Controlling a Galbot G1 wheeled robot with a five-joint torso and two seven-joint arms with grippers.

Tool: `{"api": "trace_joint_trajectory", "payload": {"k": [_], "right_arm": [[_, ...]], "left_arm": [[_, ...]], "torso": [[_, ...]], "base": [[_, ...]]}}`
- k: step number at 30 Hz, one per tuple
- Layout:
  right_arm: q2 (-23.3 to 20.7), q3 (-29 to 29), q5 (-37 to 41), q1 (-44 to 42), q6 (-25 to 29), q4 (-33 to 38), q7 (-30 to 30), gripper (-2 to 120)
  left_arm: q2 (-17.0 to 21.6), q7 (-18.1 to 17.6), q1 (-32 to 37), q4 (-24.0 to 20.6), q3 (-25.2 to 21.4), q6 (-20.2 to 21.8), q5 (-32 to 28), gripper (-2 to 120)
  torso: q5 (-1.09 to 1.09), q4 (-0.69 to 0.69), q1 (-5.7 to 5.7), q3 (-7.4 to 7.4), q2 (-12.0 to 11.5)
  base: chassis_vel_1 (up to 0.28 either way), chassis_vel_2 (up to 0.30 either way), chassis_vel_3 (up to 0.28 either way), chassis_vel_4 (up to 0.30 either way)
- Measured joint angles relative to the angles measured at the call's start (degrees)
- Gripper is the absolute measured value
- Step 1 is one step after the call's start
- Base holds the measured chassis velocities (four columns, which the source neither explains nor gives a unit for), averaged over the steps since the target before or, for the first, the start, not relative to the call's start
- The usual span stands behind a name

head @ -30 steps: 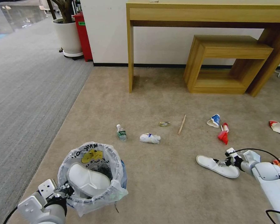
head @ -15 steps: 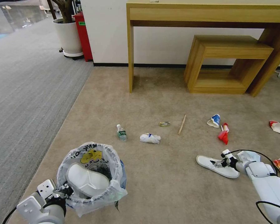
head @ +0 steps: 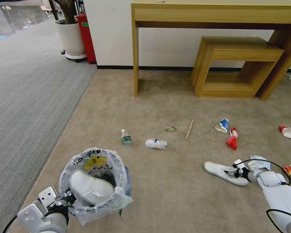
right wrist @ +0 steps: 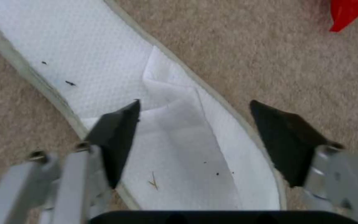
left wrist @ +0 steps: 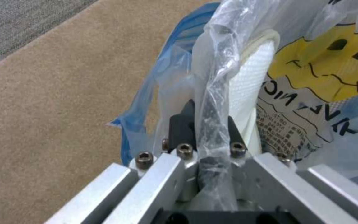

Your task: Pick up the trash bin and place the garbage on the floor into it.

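yellow smiley bag lines the trash bin the left hand clamps; right hand spread over a slipper.

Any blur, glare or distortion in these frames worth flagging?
Head view: wide-angle bend, the desk top bows; glare on the glossy floor far left; soft even light, faint shadows. Left wrist view: sheen on the bag of the trash bin, left gripper sharp. Right wrist view: right gripper soft-edged over the slipper, carpet weave fuzzy.
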Motion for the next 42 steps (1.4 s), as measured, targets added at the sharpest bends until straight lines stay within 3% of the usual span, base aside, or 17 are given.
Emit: {"api": "trace_joint_trajectory", "payload": {"k": [2, 3, 8, 14, 21, 31, 36, 39, 42], "right_arm": [[0.0, 0.0, 0.0, 0.0, 0.0, -0.1, 0.1, 65], [0.1, 0.1, -0.2, 0.0, -0.1, -0.3, 0.4, 53], [0.4, 0.6, -1.6, -0.2, -0.3, -1.1, 1.1, 37], [0.4, 1.2, -2.8, -0.3, -0.3, -2.2, 1.9, 27], [-0.2, 1.9, -2.9, -2.4, -0.3, -0.3, 1.8, 1], [-0.7, 2.0, -2.5, -4.2, -0.1, 2.0, 1.6, 0], [-1.8, 1.6, 2.0, -7.4, 0.5, 6.9, 1.6, 0], [-2.9, 0.8, 7.8, -9.9, 3.5, 12.1, 1.2, 0], [-3.5, -1.0, 20.4, -11.9, 15.5, 18.0, -5.0, 0]], "left_arm": [[0.0, 0.0, 0.0, 0.0, 0.0, 0.0, 0.0, 0], [0.0, 0.0, 0.1, 0.0, 0.0, 0.0, 0.0, 0], [0.1, 0.0, 0.3, 0.0, -0.2, 0.0, 0.0, 0], [0.2, 0.0, 0.7, 0.0, -0.2, 0.0, 0.0, 0], [0.3, 0.0, 0.3, 0.0, 0.2, 0.0, 0.1, 0], [0.5, 0.0, 0.4, 0.0, 0.1, 0.0, 0.1, 0], [0.7, 0.0, 0.4, 0.0, -0.1, 0.0, 0.0, 0], [0.7, 0.0, 0.1, 0.0, -0.1, 0.1, -0.1, 0], [0.6, 0.0, -0.3, 0.0, 0.2, 0.1, -0.1, 0]], "torso": [[0.0, 0.0, 0.0, 0.0, 0.0], [0.0, 0.0, 0.0, 0.0, 0.0], [0.0, 0.0, 0.0, 0.0, 0.0], [0.0, 0.0, 0.0, 0.0, 0.0], [0.01, 0.0, 0.0, 0.0, 0.0], [0.0, 0.0, 0.0, 0.0, 0.0], [0.01, 0.0, 0.0, 0.0, 0.0], [-0.01, -0.02, 0.0, 0.0, 0.0], [0.01, 0.0, 0.0, 0.0, 0.0]], "base": [[0.0, 0.0, 0.0, 0.0], [0.0, 0.0, 0.0, 0.0], [0.0, 0.0, 0.0, 0.0], [0.0, 0.0, 0.0, 0.0], [0.0, 0.0, 0.0, 0.0], [0.0, 0.0, 0.0, 0.0], [0.0, 0.0, 0.0, 0.0], [0.0, 0.0, 0.0, 0.0], [0.0, 0.0, 0.0, 0.0]]}}
